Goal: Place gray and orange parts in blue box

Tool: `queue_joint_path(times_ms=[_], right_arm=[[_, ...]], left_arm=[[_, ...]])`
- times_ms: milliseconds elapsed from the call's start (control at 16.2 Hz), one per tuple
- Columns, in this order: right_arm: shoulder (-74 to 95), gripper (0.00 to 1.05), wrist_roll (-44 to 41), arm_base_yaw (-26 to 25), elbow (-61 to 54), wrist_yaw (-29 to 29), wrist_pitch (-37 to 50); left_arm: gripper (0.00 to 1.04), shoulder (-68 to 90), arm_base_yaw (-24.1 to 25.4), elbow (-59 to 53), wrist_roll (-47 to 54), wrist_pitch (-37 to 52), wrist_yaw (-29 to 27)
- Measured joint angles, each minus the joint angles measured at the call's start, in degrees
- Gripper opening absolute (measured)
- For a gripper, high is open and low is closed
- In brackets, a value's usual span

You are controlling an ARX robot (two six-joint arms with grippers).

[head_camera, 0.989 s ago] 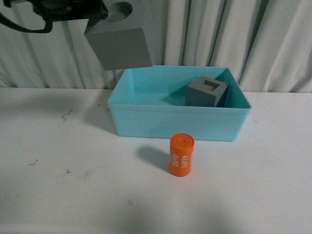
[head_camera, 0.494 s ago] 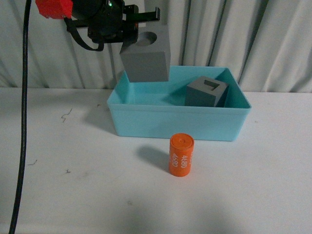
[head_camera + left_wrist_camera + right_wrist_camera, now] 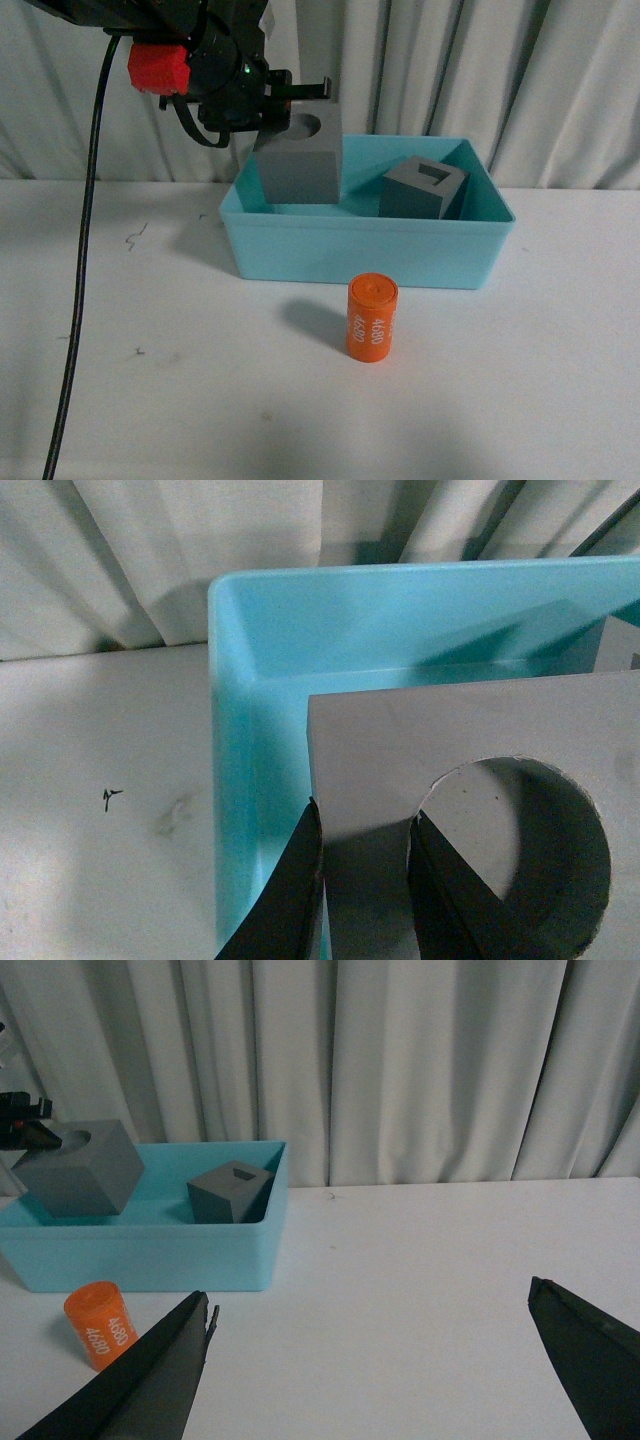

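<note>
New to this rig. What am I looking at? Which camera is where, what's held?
A two-arm robot at a white table. The front picture comes from a camera on its body; the other two from cameras on each wrist. The left end effector is shut on a gray cube with a round recess, pinching its wall over the left end of the blue box. A second gray cube with a square recess sits inside the box. An orange cylinder stands on the table in front of the box. The right end effector is open and empty.
</note>
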Motion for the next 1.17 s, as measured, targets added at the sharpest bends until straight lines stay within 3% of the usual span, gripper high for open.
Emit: queue_joint_path(times_ms=[1112,1174], right_arm=[[0.0,0.98,0.0,0.0,0.0,0.0,-0.02],[0.0,0.98,0.0,0.0,0.0,0.0,0.0]], left_arm=[[0.18,6.4,0.13,6.16,0.7,-3.17,-2.71],[0.26,6.4,0.13,6.16,0.7,-3.17,-2.71]])
